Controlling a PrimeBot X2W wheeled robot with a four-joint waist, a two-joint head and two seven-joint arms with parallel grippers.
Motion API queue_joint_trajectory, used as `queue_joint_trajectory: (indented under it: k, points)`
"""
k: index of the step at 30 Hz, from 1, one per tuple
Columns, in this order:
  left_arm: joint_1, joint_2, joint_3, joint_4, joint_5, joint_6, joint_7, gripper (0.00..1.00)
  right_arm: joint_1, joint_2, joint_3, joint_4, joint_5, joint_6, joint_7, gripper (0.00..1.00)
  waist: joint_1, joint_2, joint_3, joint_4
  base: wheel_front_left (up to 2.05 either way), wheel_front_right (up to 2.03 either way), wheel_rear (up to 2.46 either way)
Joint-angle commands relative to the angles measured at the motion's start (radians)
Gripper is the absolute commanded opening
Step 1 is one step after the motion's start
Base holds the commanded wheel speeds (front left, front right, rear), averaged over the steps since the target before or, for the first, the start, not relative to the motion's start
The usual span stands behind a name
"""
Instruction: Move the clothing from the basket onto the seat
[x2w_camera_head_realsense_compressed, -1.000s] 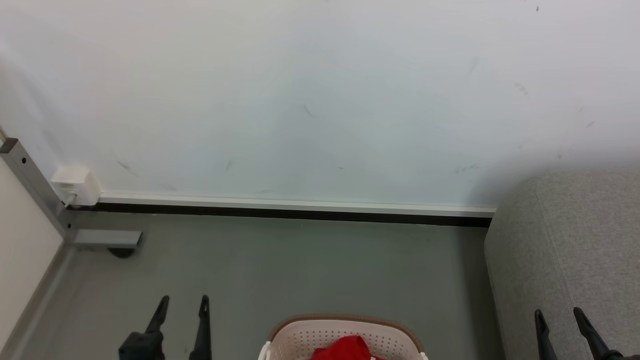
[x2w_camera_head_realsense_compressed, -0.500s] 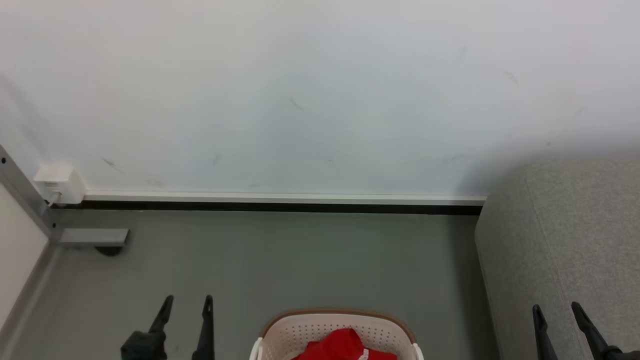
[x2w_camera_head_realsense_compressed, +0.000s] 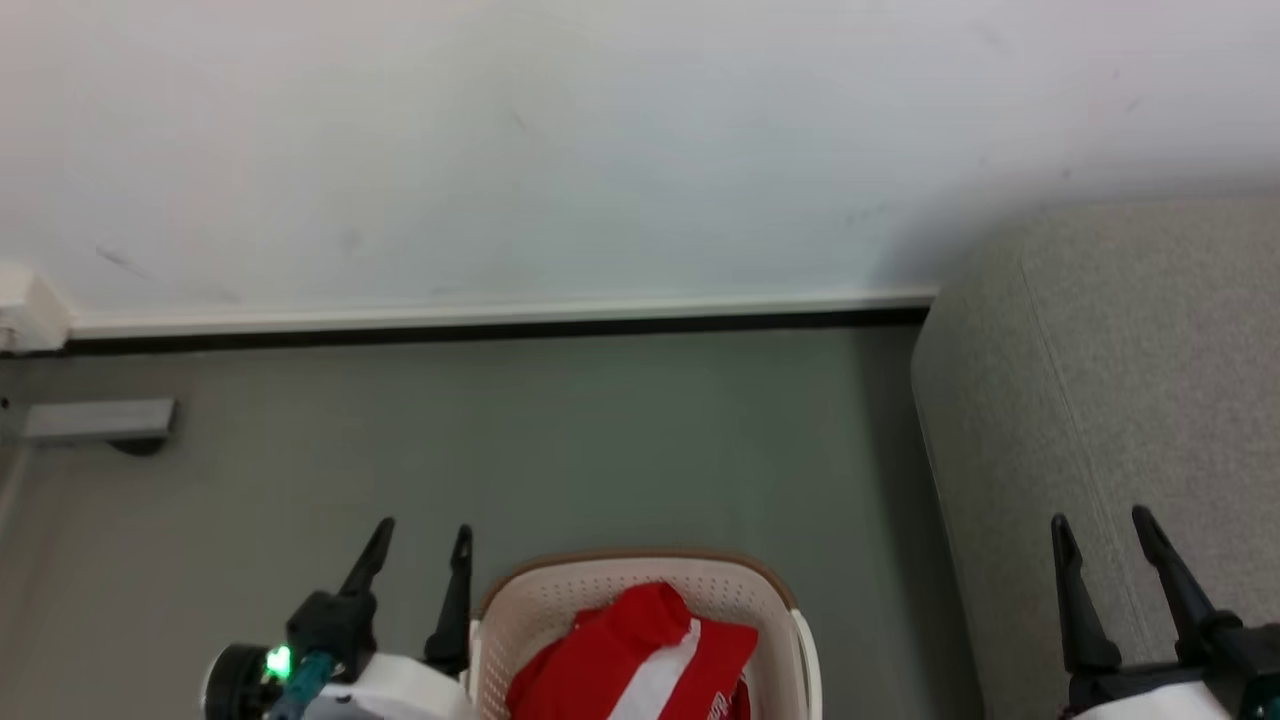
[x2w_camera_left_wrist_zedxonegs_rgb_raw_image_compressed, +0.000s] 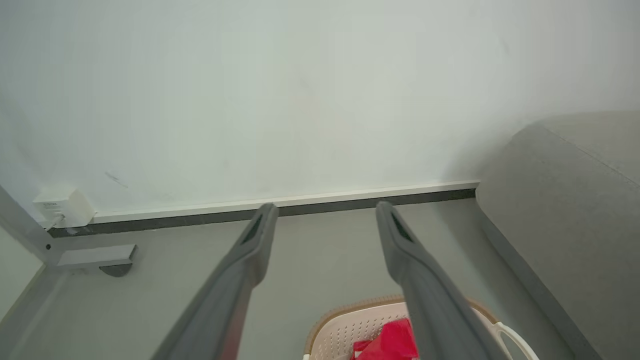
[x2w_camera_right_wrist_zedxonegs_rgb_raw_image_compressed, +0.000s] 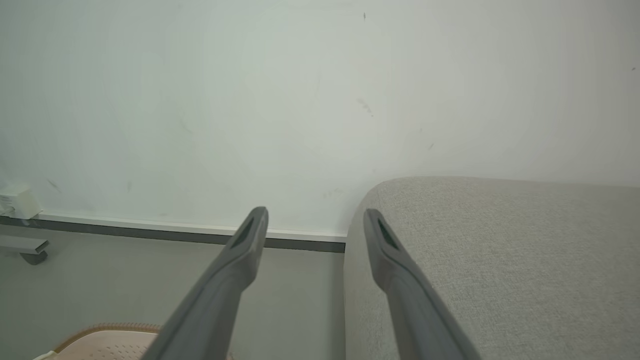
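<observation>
**Plastic, cloth and matt surfaces**

The basket (x2w_camera_head_realsense_compressed: 545, 600) is of smooth cream plastic with small holes and has a brown rim. The clothing (x2w_camera_head_realsense_compressed: 610, 655) in it is soft red cloth with a white stripe. The sofa (x2w_camera_head_realsense_compressed: 1130, 380) is covered with grey woven cloth, matt and a little rough. The floor (x2w_camera_head_realsense_compressed: 600, 440) is smooth and matt. The wall (x2w_camera_head_realsense_compressed: 500, 150) is matt white with a few scuffs. The fingers (x2w_camera_left_wrist_zedxonegs_rgb_raw_image_compressed: 235, 290) of the left gripper (x2w_camera_left_wrist_zedxonegs_rgb_raw_image_compressed: 324, 206) look like dark matt plastic.

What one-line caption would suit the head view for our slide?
Open left gripper beside the basket of red clothing; open right gripper by the grey seat.
</observation>
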Motion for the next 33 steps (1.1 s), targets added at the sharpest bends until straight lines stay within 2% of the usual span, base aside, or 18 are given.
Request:
queue_joint_trajectory:
  k: [1, 6, 10, 18, 22, 24, 30, 33]
  points:
    - [-0.027, -0.001, -0.006, 0.009, 0.013, -0.006, -0.001, 1.00, -0.024, 0.001, 0.004, -0.014, 0.007, -0.002, 0.000, 1.00, 0.0000, 0.0000, 0.063, -0.035, 0.00, 0.00, 0.00]
    - [-0.106, -0.002, -0.047, 0.065, 0.032, -0.029, -0.001, 1.00, -0.076, 0.010, 0.016, -0.052, 0.005, -0.002, 0.000, 1.00, 0.0000, 0.0000, 0.150, -0.069, 0.00, 0.00, 0.00]
    - [-0.181, 0.002, -0.098, 0.167, 0.063, -0.054, 0.000, 1.00, -0.122, 0.018, 0.025, -0.081, 0.007, -0.002, 0.001, 1.00, 0.0000, 0.0000, 0.231, -0.099, 0.00, 0.00, 0.00]
    - [-0.383, 0.002, -0.239, 0.402, 0.135, -0.103, 0.103, 1.00, -0.212, 0.038, 0.042, -0.141, 0.009, -0.002, 0.001, 1.00, 0.0000, 0.0000, 0.405, -0.162, 0.00, 0.00, 0.00]
    - [-0.474, 0.001, -0.277, 0.503, 0.127, -0.113, 0.154, 1.00, -0.255, 0.047, 0.060, -0.176, 0.010, -0.002, 0.001, 1.00, 0.0000, 0.0000, 0.497, -0.195, 0.00, 0.00, 0.00]
    - [-0.517, 0.018, -0.289, 0.556, 0.138, -0.114, 0.174, 1.00, -0.274, 0.051, 0.067, -0.193, 0.012, -0.002, 0.001, 1.00, 0.0000, 0.0000, 0.540, -0.210, 0.00, 0.00, 0.00]
    - [-0.640, 0.038, -0.293, 0.676, 0.126, -0.117, 0.221, 1.00, -0.317, 0.058, 0.078, -0.237, 0.000, -0.002, 0.001, 1.00, 0.0000, 0.0000, 0.671, -0.233, 0.00, 0.00, 0.00]
    - [-0.691, 0.042, -0.285, 0.731, 0.114, -0.102, 0.237, 1.00, -0.331, 0.059, 0.083, -0.257, -0.007, -0.002, 0.001, 1.00, 0.0000, 0.0000, 0.725, -0.236, 0.00, 0.00, 0.00]
